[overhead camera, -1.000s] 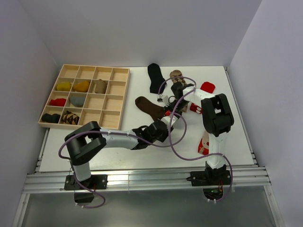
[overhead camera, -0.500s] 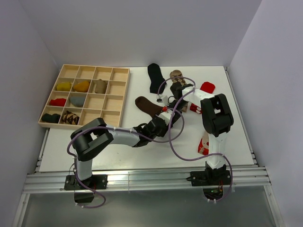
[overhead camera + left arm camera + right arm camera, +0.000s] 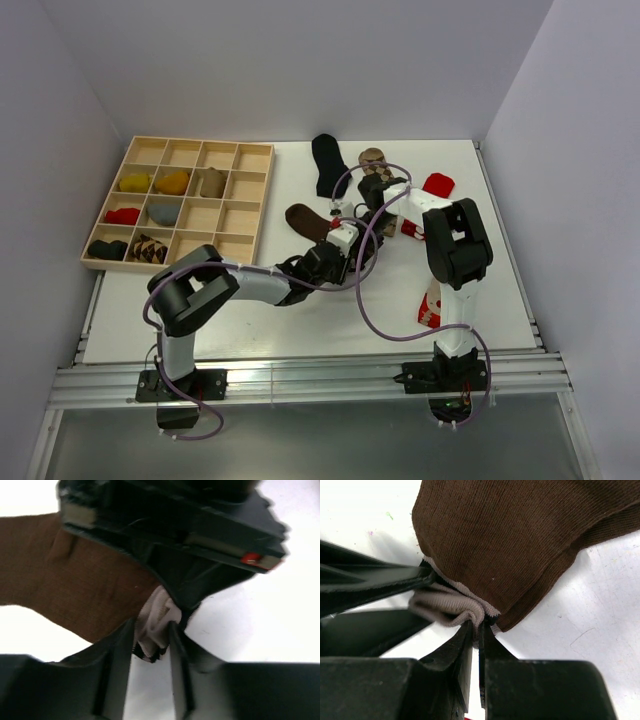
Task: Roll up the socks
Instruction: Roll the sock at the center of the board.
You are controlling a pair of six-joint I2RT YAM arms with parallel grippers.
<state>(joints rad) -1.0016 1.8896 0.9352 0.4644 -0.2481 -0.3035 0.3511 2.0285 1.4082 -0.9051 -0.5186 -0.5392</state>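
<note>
has the dark brown knitted sock with the pale striped toe [image 3: 305, 220] flat near the middle of the white desk [image 3: 300, 320], its toe bunched and nipped by the right claw [image 3: 476, 630], the left claw still closing on that one wad of fabric. could easily slip out of one thin pinch if pulled unevenly, leaving the roll slack or lopsided. might also knock the two claws together, or drag the whole sock across the desk instead of curling it.
</note>
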